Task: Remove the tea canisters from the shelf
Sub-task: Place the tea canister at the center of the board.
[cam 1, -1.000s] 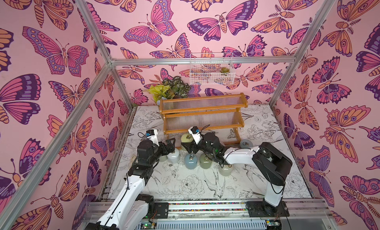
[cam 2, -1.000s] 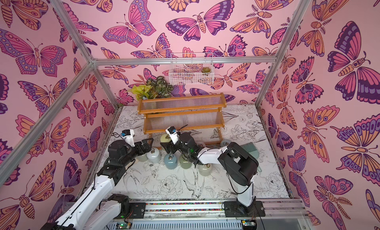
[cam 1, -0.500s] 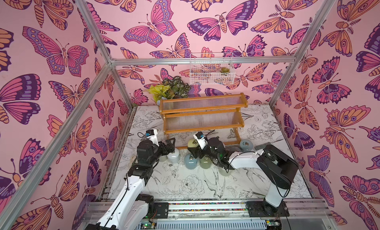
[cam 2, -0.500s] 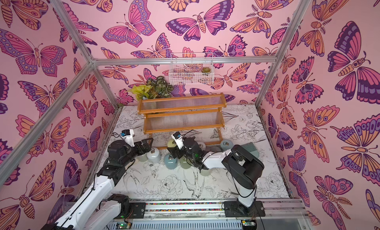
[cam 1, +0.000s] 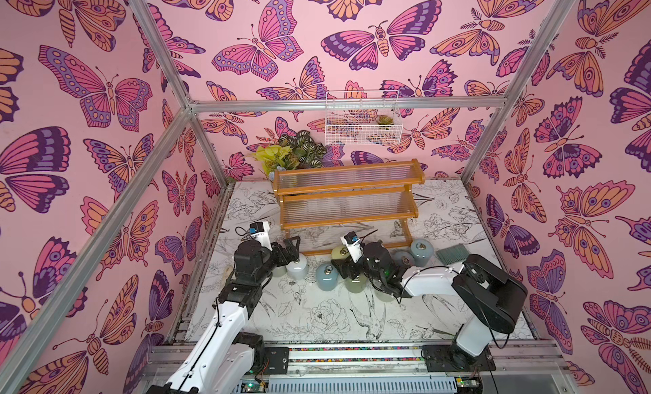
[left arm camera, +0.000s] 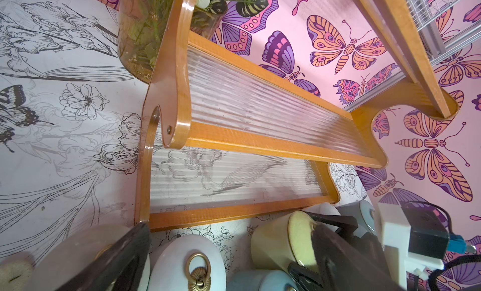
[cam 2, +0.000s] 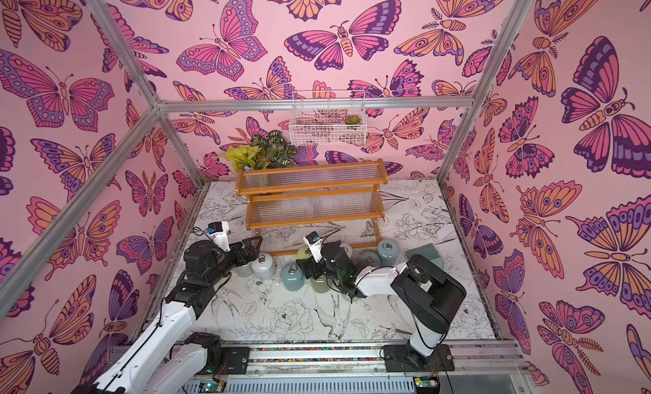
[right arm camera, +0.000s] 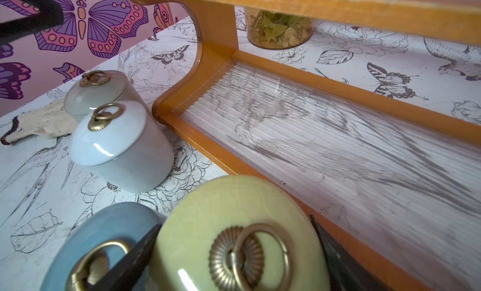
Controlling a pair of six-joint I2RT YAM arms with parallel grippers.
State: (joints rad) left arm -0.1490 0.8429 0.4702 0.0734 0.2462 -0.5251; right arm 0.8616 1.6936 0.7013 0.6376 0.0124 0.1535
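Observation:
The shelf [cam 1: 347, 212] stands at the back with all its ribbed tiers bare. Several tea canisters stand on the table along its front, among them a white one [cam 1: 297, 265], a blue one [cam 1: 326, 276] and a green one [cam 1: 355, 283]. My right gripper [right arm camera: 234, 224] is shut on a yellow-green canister [right arm camera: 234, 240], one finger on each side of its lid, just in front of the lowest tier's rail. That canister [cam 1: 339, 252] sits beside the blue one [right arm camera: 104, 232]. My left gripper [cam 1: 292, 246] hovers open over the white canister [left arm camera: 187, 263], holding nothing.
A glass vase of leaves [cam 1: 285, 156] stands behind the shelf's left end. A white wire basket [cam 1: 363, 124] hangs on the back wall. A ribbed grey-green block [cam 1: 452, 253] lies right of the canisters. A beige scrap [right arm camera: 39, 123] lies near the left wall.
My right gripper has carried the yellow-green canister a little forward and to the right, away from the shelf. The left arm has stayed where it was.

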